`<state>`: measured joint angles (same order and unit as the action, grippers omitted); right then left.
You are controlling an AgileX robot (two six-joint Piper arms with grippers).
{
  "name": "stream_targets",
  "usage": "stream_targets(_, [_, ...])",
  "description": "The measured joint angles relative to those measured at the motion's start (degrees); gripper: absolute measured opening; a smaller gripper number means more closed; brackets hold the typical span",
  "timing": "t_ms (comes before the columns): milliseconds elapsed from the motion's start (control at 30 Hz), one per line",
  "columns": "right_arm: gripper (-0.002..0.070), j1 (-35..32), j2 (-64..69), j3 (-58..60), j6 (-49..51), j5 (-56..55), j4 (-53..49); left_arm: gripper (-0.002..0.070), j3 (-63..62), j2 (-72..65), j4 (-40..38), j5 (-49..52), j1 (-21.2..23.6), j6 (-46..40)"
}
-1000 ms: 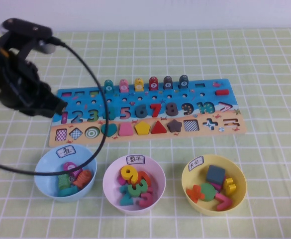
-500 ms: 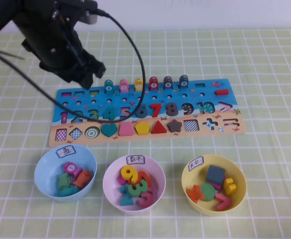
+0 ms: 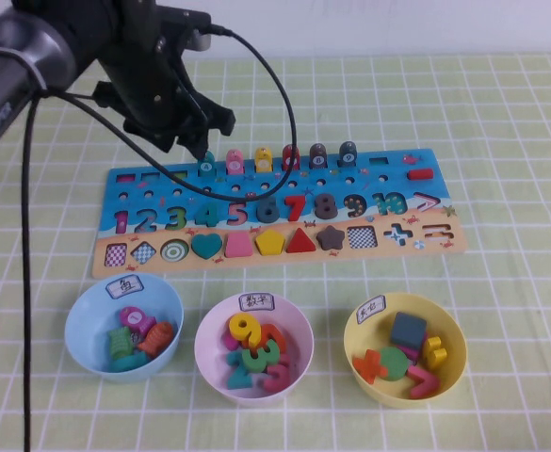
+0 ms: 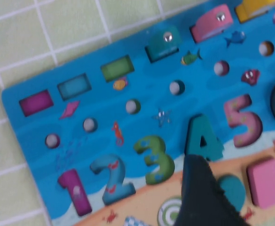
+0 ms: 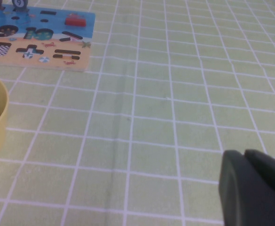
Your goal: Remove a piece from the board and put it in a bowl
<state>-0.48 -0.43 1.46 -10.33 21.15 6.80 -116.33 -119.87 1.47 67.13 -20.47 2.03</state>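
The teal-green piece (image 3: 205, 163) stands at the left end of the peg row along the board's (image 3: 369, 184) far edge. It also shows in the left wrist view (image 4: 164, 43), upright on the board (image 4: 81, 108). My left gripper (image 3: 200, 143) hovers just above and behind this piece, open and empty; in its wrist view (image 4: 240, 174) the jaws stand apart over the heart and the pink shape. The light blue bowl (image 3: 79, 311) sits at the front left with several pieces in it. My right gripper (image 5: 240, 156) is shut and empty over bare cloth, out of the high view.
Pink (image 3: 234, 160), yellow (image 3: 264, 158) and darker pegs stand in the same row. A pink bowl (image 3: 205, 331) and a yellow bowl (image 3: 354, 330) with pieces sit in front of the board. The left arm's cable (image 3: 284, 113) loops over the board.
My left arm has swung from the board's left end up and to the right, and now hangs over the teal-green piece. The pieces and bowls have not moved.
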Motion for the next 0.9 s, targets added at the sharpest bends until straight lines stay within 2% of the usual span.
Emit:
stream_targets(367, [-0.0018, 0.00, 0.00, 0.00, 0.00, 0.00, 0.00, 0.0316, -1.37, -5.42, -0.47, -10.24, 0.00, 3.18])
stream_targets(900, [-0.0018, 0.00, -0.05, 0.00, 0.00, 0.00, 0.00, 0.0316, -6.69, -10.64, 1.76, -11.12, 0.97, 6.13])
